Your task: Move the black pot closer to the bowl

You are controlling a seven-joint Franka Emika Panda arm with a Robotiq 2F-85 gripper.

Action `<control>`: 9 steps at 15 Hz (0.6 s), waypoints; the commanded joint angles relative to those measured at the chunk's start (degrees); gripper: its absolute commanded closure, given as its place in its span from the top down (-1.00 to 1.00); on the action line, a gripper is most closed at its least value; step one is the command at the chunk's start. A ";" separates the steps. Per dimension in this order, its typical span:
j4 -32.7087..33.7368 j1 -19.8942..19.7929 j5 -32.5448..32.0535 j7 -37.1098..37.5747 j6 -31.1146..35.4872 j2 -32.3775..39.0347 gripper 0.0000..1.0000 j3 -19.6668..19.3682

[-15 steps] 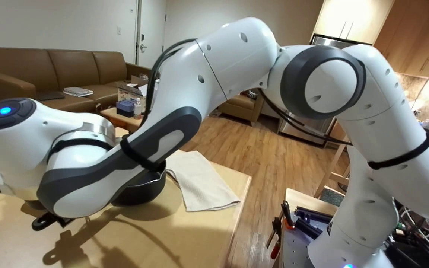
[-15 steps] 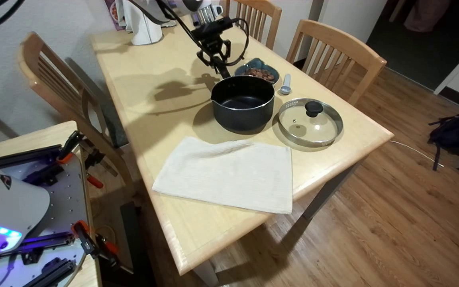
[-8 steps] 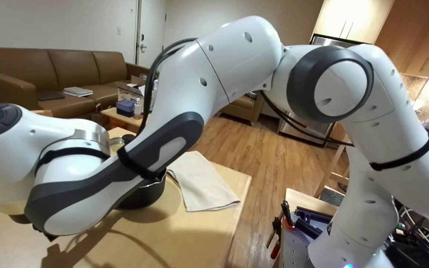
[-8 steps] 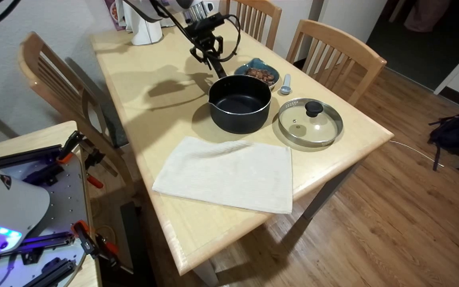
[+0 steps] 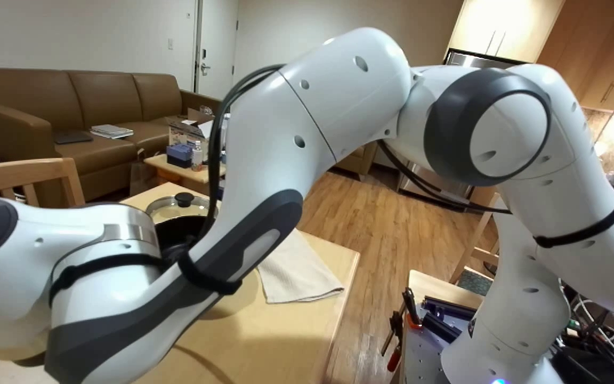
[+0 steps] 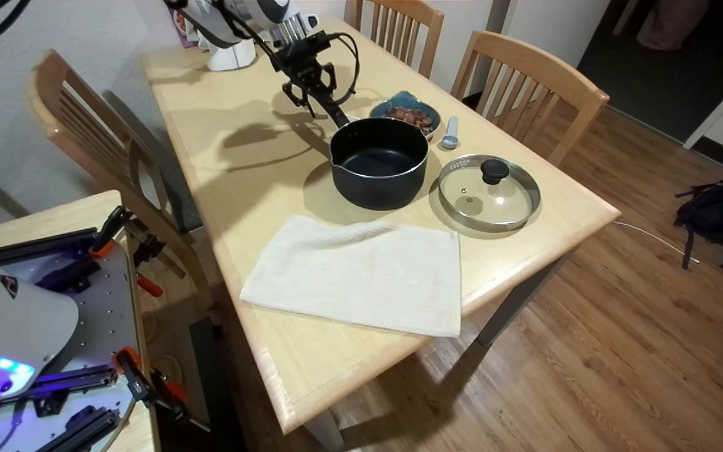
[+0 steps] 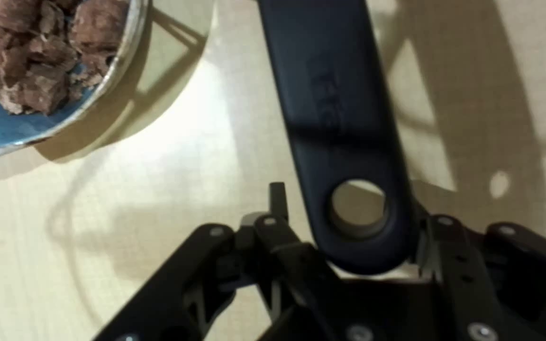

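The black pot (image 6: 379,163) stands upright on the table, its handle (image 6: 331,110) pointing toward my gripper (image 6: 315,94). The pot is partly hidden behind my arm in an exterior view (image 5: 179,232). In the wrist view, the handle's end with its round hole (image 7: 330,109) lies between the fingers of my gripper (image 7: 351,203). There is a gap at the left finger; the right finger is at or very near the handle. The blue bowl (image 6: 403,99), holding brown chunks, sits just behind the pot; it is left of the handle in the wrist view (image 7: 7,121).
A glass lid (image 6: 490,194) with a black knob lies beside the pot. A grey measuring spoon (image 6: 450,133) lies near the bowl. A cream towel (image 6: 361,276) lies in front of the pot. Wooden chairs (image 6: 524,81) stand along the table edge.
My gripper has moved left, away from the bowl, in an exterior view. The handle has swung left with it, turning the pot. The pot's body has shifted only slightly left.
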 commanded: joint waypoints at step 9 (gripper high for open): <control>-0.91 1.78 -2.10 9.58 -2.29 0.72 1.00 -0.43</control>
